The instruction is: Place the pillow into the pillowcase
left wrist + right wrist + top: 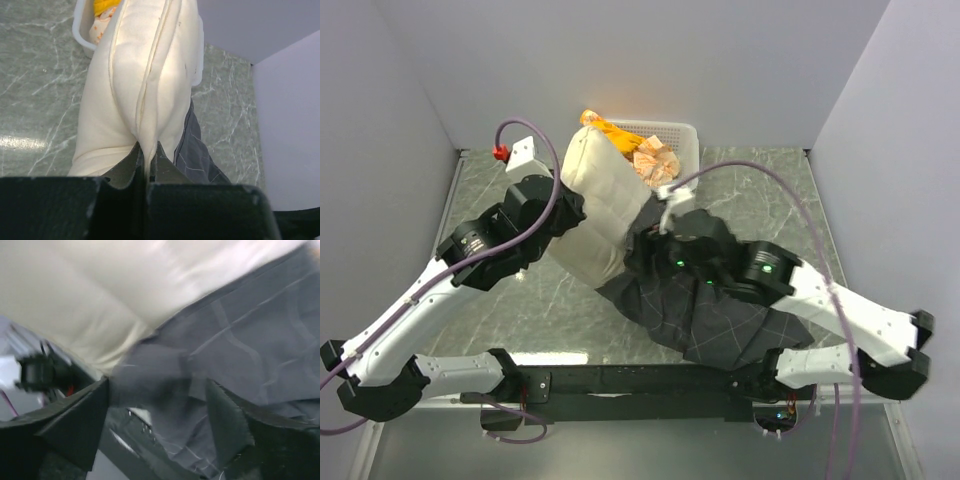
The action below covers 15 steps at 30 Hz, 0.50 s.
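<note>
The white-and-black left arm (pixel 420 300) reaches forward and inward. Its black pincer (pixel 147 152) is clamped tight on a seam of the soft cream-coloured pillow (pixel 145 75). The matching right arm (pixel 850 310) bends inward from the right, and its black pincer (pixel 159 410), seen blurred, has its jaws wide apart.

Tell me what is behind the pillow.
A white basket holding orange-and-white cloth bundles. The pillow covers much of the basket's left side, so what lies there cannot be seen.

Marble-look table (pixel 500 300) carries pillowcase (pixel 720 320), basket (pixel 685 140), perhaps pillow (pixel 605 200).
</note>
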### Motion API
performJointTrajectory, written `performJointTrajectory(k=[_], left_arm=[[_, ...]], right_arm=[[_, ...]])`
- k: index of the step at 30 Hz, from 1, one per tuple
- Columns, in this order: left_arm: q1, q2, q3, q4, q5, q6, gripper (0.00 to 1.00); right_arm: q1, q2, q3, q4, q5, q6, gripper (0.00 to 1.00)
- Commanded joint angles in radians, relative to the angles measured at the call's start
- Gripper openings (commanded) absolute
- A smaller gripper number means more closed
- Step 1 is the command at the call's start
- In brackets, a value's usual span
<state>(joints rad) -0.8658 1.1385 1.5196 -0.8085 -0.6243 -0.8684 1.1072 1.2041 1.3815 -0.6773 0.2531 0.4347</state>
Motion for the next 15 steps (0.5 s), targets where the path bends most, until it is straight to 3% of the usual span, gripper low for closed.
performJointTrajectory(k=[1, 4, 9, 15], left_arm=[[-0.009, -0.020, -0.035, 0.121, 0.109, 0.003, 0.01], [-0.009, 0.001, -0.065, 0.135, 0.144, -0.035, 0.01], [-0.007, 0.015, -0.125, 0.161, 0.161, -0.105, 0.01], [-0.004, -0.085, -0.292, 0.189, 0.115, -0.213, 0.01]], right_arm=[[-0.041, -0.138, -0.042, 0.134, 0.064, 0.018, 0.90], [-0.033, -0.138, -0.088, 0.174, 0.038, -0.004, 0.99], [-0.009, -0.104, -0.209, 0.288, 0.095, -0.030, 1.00], [-0.001, -0.130, -0.297, 0.253, 0.190, 0.019, 1.00]])
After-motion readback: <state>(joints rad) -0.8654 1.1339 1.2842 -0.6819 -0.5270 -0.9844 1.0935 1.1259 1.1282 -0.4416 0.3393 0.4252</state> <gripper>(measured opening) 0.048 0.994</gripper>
